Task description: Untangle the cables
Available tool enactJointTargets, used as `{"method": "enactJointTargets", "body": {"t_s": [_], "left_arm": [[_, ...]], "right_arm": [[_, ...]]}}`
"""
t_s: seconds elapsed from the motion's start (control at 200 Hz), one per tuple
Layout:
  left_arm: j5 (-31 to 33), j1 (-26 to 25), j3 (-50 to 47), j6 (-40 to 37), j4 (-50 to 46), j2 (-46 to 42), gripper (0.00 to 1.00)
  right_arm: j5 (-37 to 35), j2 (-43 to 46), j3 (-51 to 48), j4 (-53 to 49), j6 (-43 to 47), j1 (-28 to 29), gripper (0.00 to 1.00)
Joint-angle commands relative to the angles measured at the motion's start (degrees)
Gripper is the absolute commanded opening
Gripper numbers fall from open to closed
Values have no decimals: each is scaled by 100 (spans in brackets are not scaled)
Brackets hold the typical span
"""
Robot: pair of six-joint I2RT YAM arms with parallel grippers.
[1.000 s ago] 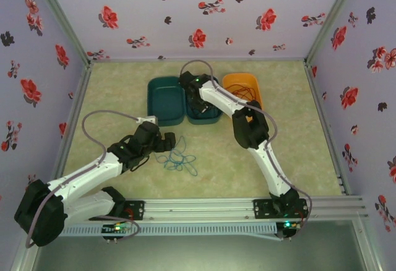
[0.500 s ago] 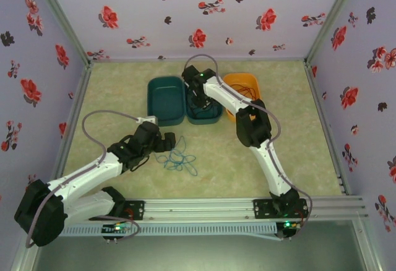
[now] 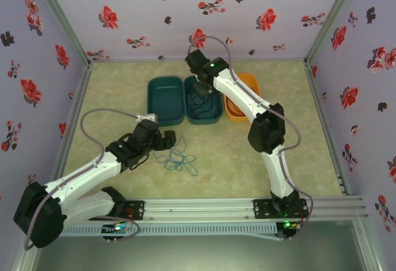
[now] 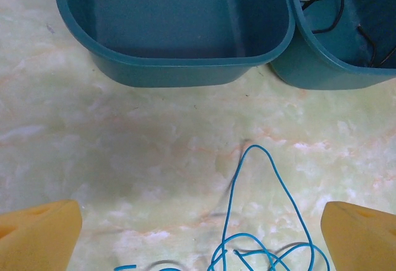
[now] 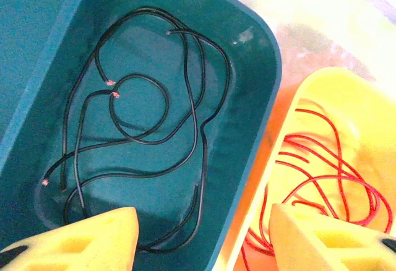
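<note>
Teal bins [image 4: 173, 67] of smooth plastic with a faint sheen; yellow bin [image 5: 346, 98] glossy plastic; table [image 4: 124, 147] marbled, matt; cables [image 3: 178, 158] smooth-sheathed

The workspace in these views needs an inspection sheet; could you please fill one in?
Surface: marbled table, carrying three bins and one loose cable.
Job's things: black cables in the middle teal bin; red cables in the orange bin; blue cable loose on the table; left teal bin empty.
Clutter: nothing seen.
Grippers: left gripper open, facing the blue cable; right gripper open above the middle teal bin, holding nothing.
Cables: grey arm cable arches above the table at left.
Surroundings: floral walls on three sides.
</note>
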State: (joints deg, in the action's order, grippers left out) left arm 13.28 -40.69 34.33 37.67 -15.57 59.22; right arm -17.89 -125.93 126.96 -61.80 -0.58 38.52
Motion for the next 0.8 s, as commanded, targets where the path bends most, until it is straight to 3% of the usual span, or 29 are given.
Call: {"method": "enactJointTargets", "body": {"t_s": [0.0,0.15,0.295,0.44,0.625,0.795], "left_arm": [[-125,48,179,61,-238,-45,100],[-468,45,221,-50,-361,170,98],[-923,37,300,-132,-499,583,92],[-932,43,84,151,-433,600,87],[-679,49,-401,672,-414,336,85],[-342,70,-1017,1318,-160,-178,85]], "right_arm": [[-268,470,-299,-31,-425,80,58],[-163,1578,-1586,721,-912,243,57],[610,2748,-3426,1728,-1430,491,55],[1182,3492,-4967,2470,-2084,817,51],[1524,3734,-6068,3331,-3092,1245,51],[1725,3178,-5949,3668,-3476,1509,55]]}}
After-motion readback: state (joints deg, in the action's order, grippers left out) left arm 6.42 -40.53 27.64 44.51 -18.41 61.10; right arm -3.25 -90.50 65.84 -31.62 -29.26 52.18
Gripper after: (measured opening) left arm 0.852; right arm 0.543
